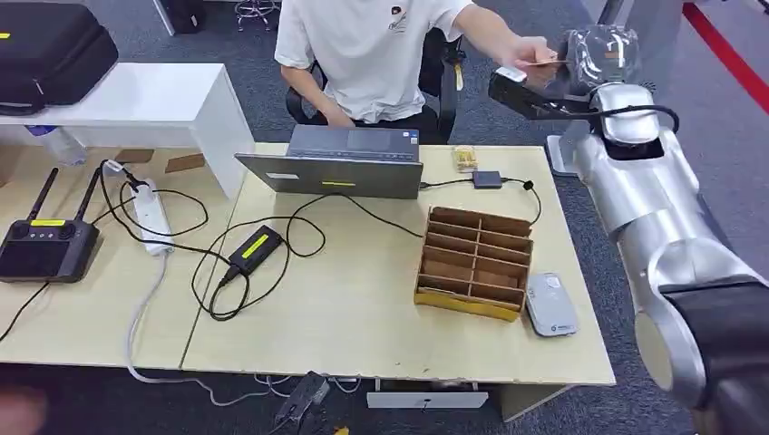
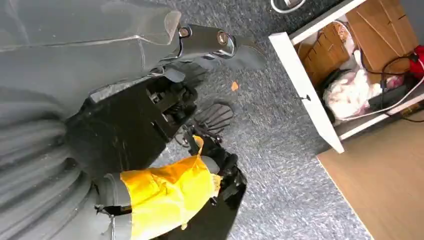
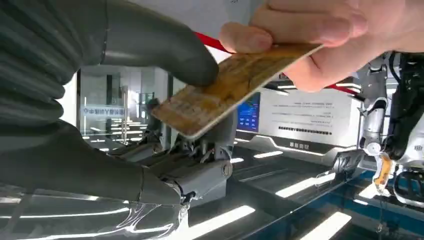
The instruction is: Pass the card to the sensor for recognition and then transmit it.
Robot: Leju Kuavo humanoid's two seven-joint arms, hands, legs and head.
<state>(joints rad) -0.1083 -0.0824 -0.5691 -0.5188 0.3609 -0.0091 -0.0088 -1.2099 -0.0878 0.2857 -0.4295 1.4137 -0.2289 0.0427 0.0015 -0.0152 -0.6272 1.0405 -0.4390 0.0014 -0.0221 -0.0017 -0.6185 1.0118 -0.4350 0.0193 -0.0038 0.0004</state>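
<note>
One card, pinched between two hands.
Right hand pinches it under its thumb; one person's hand grips the opposite end.

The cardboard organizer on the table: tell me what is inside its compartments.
From the head view, the open compartments of the cardboard organizer show only bare brown cardboard; no card is visible in them. The dividers hide the floors of the rows at the near edge, so those cannot be checked.

card end hidden under person's fingers
</note>
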